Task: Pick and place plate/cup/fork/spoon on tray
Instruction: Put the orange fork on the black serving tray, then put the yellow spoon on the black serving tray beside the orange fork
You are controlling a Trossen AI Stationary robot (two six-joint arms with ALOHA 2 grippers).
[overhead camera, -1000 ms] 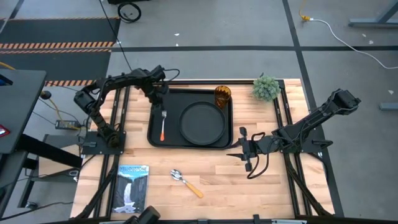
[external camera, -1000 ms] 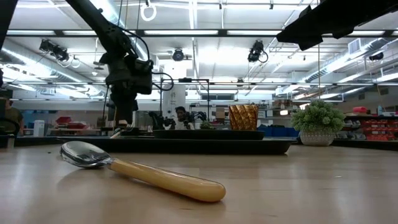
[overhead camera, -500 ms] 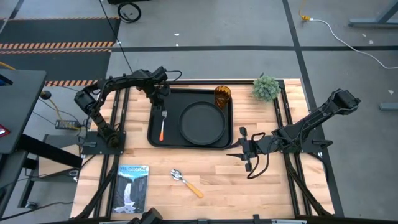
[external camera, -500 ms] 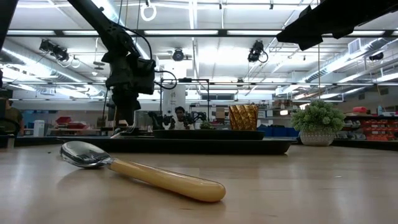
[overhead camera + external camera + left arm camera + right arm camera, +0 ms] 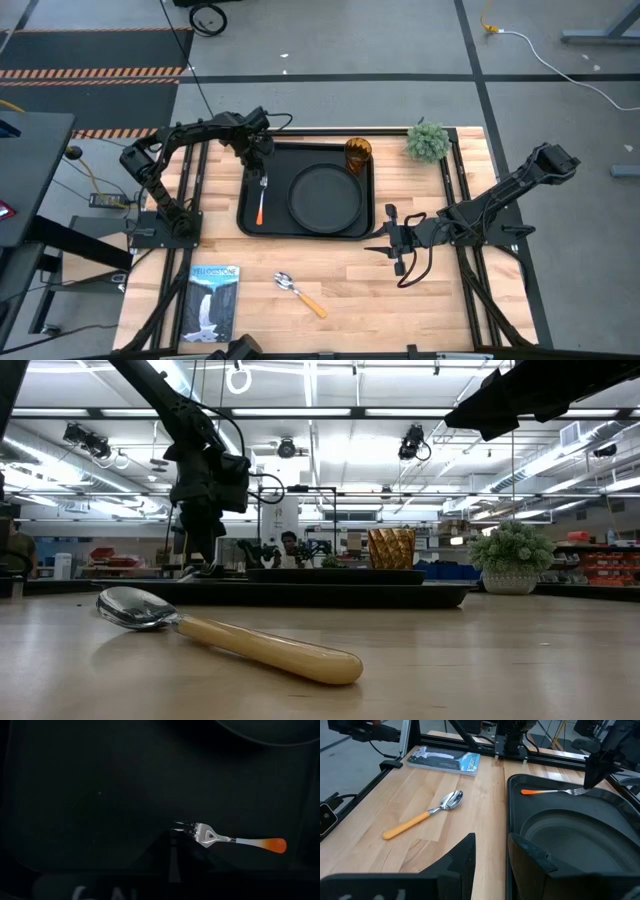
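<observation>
The black tray (image 5: 248, 215) holds the round black plate (image 5: 325, 197), the amber cup (image 5: 358, 154) at its far right corner, and the fork (image 5: 262, 200), which lies flat along its left side. The fork also shows in the left wrist view (image 5: 225, 839). The spoon (image 5: 300, 293) lies on the wood near the table's front edge, close in the low view (image 5: 230, 640). My left gripper (image 5: 260, 160) hangs shut over the tray's far left corner, just above the fork's tines (image 5: 190, 826). My right gripper (image 5: 385, 240) is open and empty beside the tray's near right corner.
A small potted plant (image 5: 428, 140) stands at the table's far right. A booklet (image 5: 213, 300) lies at the near left. Bare wood lies around the spoon (image 5: 422, 815) and in front of the tray (image 5: 512, 785).
My left gripper has stayed still above the fork, which stays flat on the tray.
</observation>
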